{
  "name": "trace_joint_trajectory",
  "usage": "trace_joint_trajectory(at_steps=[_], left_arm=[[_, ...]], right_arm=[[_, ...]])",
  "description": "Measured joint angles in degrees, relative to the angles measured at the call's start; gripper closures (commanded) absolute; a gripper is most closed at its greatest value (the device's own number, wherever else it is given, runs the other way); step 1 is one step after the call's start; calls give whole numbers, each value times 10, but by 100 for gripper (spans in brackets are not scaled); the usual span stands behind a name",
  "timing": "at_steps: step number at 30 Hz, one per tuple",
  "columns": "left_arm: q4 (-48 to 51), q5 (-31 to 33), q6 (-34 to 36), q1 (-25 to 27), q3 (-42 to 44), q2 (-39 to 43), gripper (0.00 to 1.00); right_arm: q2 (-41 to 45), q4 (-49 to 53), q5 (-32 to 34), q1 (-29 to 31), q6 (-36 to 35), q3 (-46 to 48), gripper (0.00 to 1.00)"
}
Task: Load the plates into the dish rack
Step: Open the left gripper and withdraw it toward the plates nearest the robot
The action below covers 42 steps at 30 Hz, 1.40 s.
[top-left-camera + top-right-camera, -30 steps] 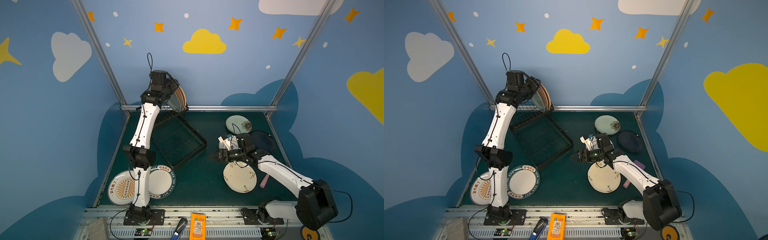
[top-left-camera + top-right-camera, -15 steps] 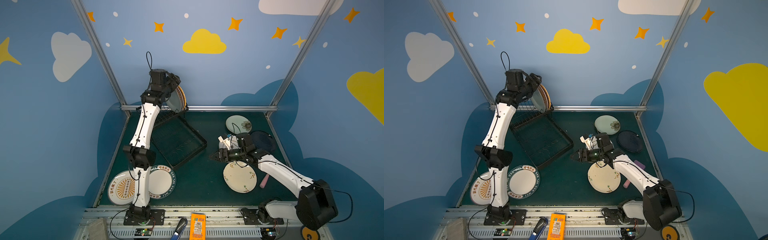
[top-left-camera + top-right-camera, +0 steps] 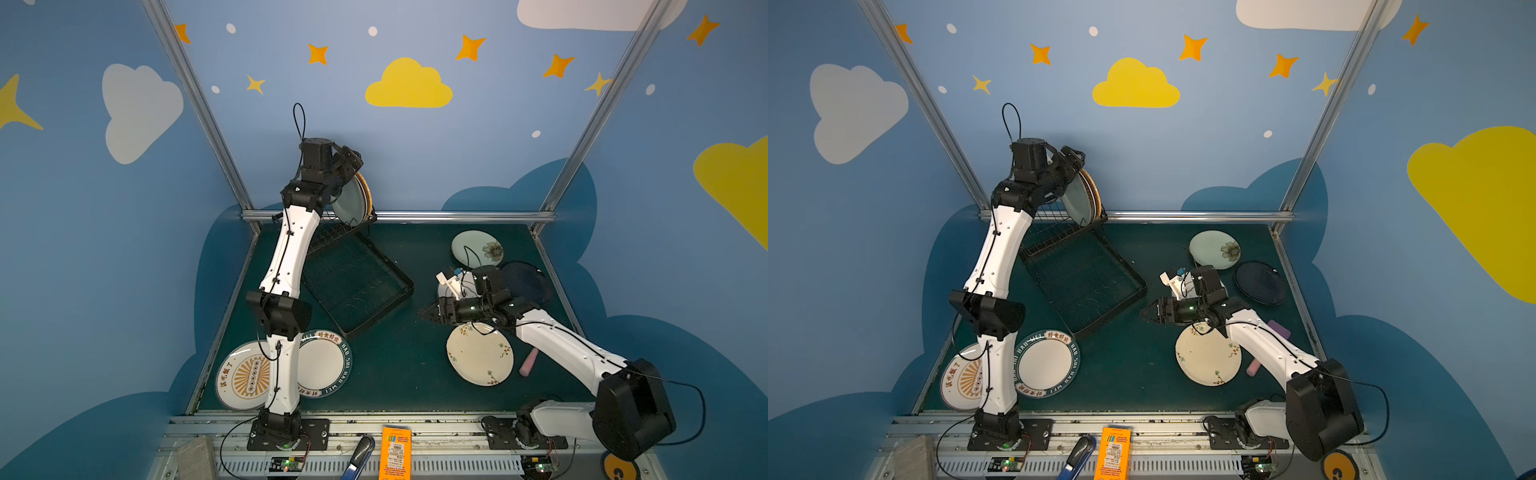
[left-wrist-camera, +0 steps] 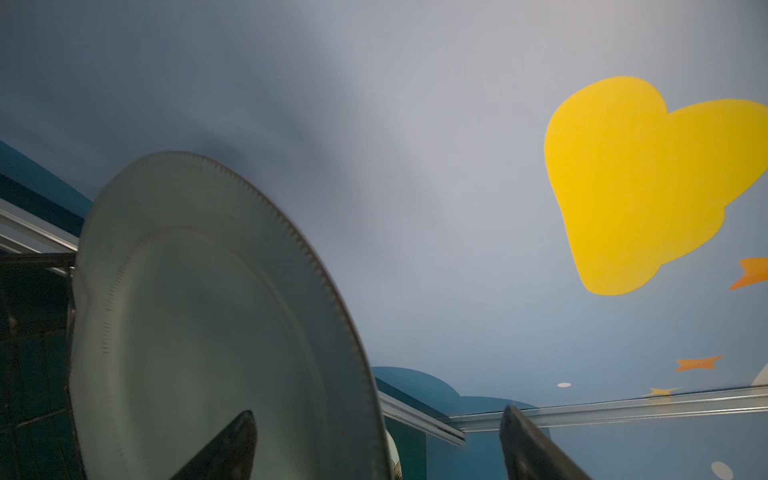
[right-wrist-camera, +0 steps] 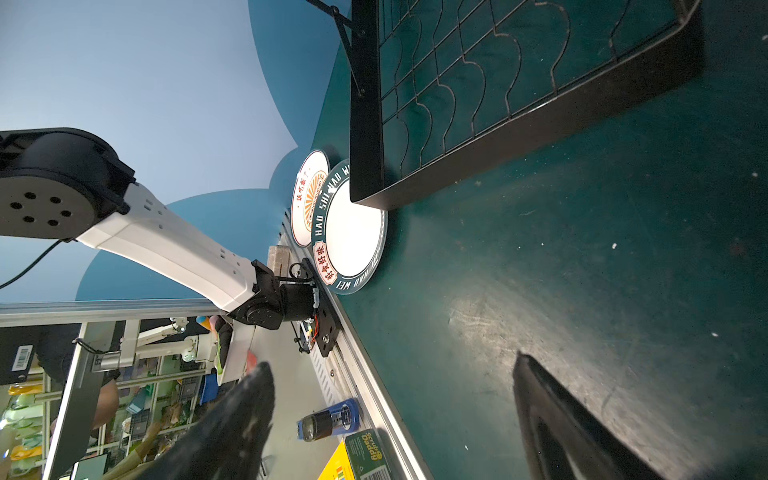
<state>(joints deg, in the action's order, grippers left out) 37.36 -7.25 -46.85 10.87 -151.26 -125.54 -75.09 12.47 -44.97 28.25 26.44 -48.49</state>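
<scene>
In both top views, two plates stand on edge in the raised end of the dish rack (image 3: 380, 313): a pale green plate (image 3: 351, 201) and, behind it, an orange woven-look plate (image 3: 366, 189). The left gripper (image 3: 351, 160) hangs at the green one's top rim.

Flat on the dark green mat (image 3: 1125, 374) and not yet loaded are a sunburst plate (image 3: 241, 376), a lettered plate (image 3: 324, 365), a cream floral plate (image 3: 480, 353), a green flowered plate (image 3: 476, 249) and a navy plate (image 3: 525, 282) (a sixth seems to show partly under the right arm). So most of the job looks undone. The right gripper (image 3: 430, 312) hovers low between the rack and the cream plate.

The left wrist view shows the left gripper's jaws spread wide, with the pale green plate's rim between them and no grip visible.

The right wrist view shows the right gripper's jaws apart with nothing between them.

The walls are blue, painted with clouds and stars.
</scene>
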Motion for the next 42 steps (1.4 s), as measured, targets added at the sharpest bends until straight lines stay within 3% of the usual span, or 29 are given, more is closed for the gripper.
trace_joint_trajectory(at_steps=[4, 8, 18, 29, 36, 42], left_arm=[[18, 0, 17, 0, 15, 26, 10], [23, -1, 34, 0, 93, 103, 9], [-48, -14, 58, -19, 446, 409, 8], [22, -65, 91, -86, 755, 711, 6], [104, -111, 24, -167, 962, 848, 5], [151, -86, -60, -176, 1106, 885, 3]], right_arm=[[-6, 2, 4, 1, 0, 0, 12], [-12, 2, 6, 7, 0, 0, 12], [-28, 0, 7, 35, 2, 2, 13], [-50, -11, 5, 58, 6, 18, 13], [-58, -20, 3, 61, 8, 18, 12], [-59, -20, 2, 62, 8, 18, 12]])
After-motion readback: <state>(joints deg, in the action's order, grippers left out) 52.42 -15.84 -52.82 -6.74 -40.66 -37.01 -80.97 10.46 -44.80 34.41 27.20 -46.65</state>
